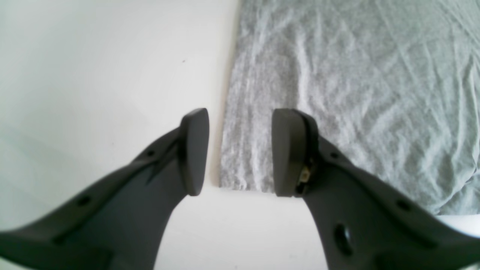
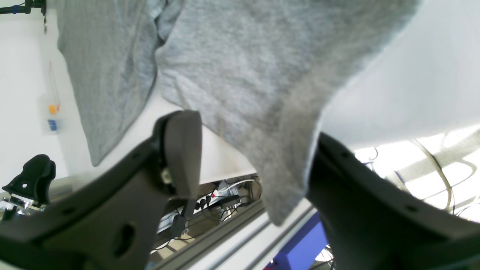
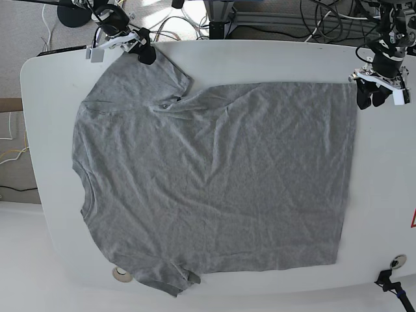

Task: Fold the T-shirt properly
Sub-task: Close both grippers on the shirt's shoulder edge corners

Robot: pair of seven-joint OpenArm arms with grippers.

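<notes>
The heather-grey T-shirt [image 3: 214, 175] lies spread flat on the white table [image 3: 383, 195], plain side up, with the neck to the left and the hem to the right. My left gripper [image 3: 372, 96] is open at the hem's far right corner. In the left wrist view the gripper [image 1: 240, 150] straddles that corner [image 1: 240, 172] high above the table. My right gripper [image 3: 145, 52] is at the far left sleeve [image 3: 166, 75]. In the right wrist view it [image 2: 247, 161] is open, and the sleeve cloth [image 2: 262, 112] hangs between the fingers and covers the right fingertip.
Cables and stands [image 3: 260, 16] crowd the floor beyond the table's far edge. A metal frame rail and power strips [image 2: 225, 210] show under the table edge. Small round fittings sit near the front edge [image 3: 120, 274] and at the front right [image 3: 398, 261].
</notes>
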